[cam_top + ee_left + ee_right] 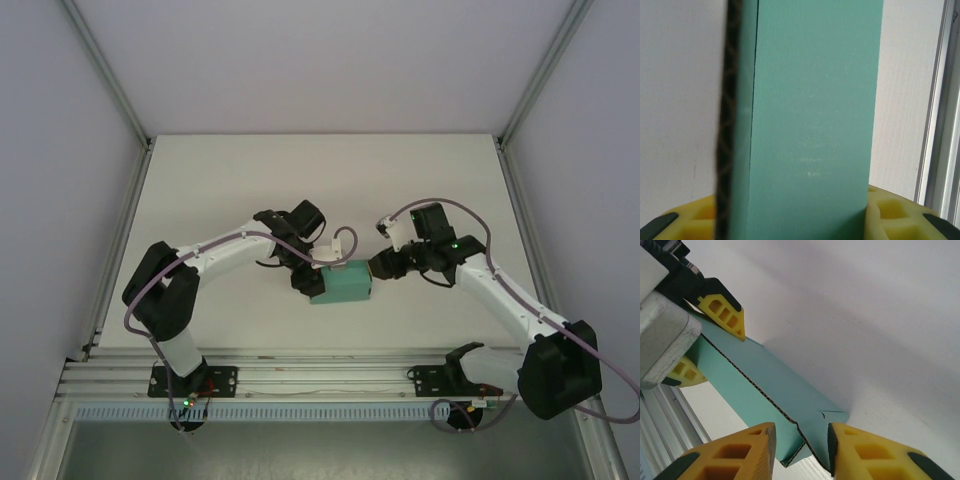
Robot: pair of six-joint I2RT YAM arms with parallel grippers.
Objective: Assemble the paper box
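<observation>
Because the left gripper [306, 277] covers the left end of the paper box [342, 290] in the top view, the contact at that end cannot be read from above. The right wrist view shows the yellow fingers [722, 307] of that gripper set against opposite faces of the teal panel, so its jaws are clamped on the box. In the left wrist view the box stands upright across the middle of the frame, cut off at top and bottom, with a dark corrugated edge [727, 125] down its left side. The panel hides most of the finger bodies, leaving yellow corners at the bottom. The box is located near the middle of the table [250, 180], toward the near side, between the two grippers. Its long axis runs close to left-right. Whether its underside rests on the table or hangs clear cannot be determined. The right end is open, and a flap [832, 415] with a short slit points toward the right gripper [380, 268]. In the right wrist view the pads [740, 455] of that gripper stand on either side of this end, with the pad on the right of that view meeting the flap's edge and the other just beside the lower corrugated edge. Whether both pads press the paper cannot be told.
</observation>
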